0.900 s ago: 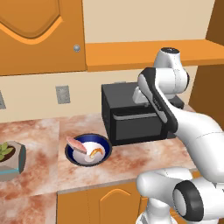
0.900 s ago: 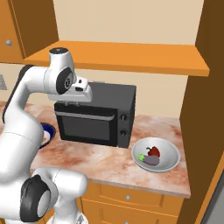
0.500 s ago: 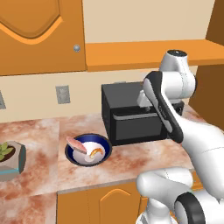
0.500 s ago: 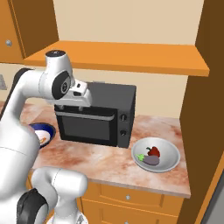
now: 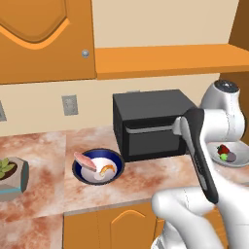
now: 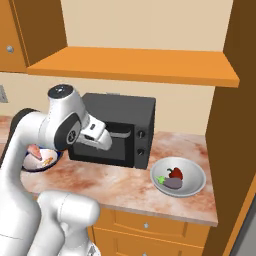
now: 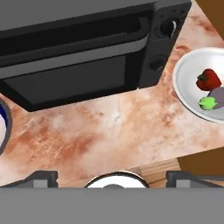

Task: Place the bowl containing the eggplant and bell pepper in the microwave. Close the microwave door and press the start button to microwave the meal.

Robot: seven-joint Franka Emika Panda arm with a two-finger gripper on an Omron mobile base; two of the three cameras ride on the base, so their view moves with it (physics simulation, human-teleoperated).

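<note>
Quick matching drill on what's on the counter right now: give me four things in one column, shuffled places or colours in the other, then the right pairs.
Things:
1. bowl
2. bell pepper
3. blue bowl
4. black box oven

Descriptions:
A. glossy red, lying in the pale bowl beside the eggplant
B. stands between the two bowls, door shut
C. on the counter at the oven's knob side, near the wooden side panel
D. at the oven's other side, white inside, holding pinkish and orange food

Pairs: 1-C, 2-A, 3-D, 4-B
</note>
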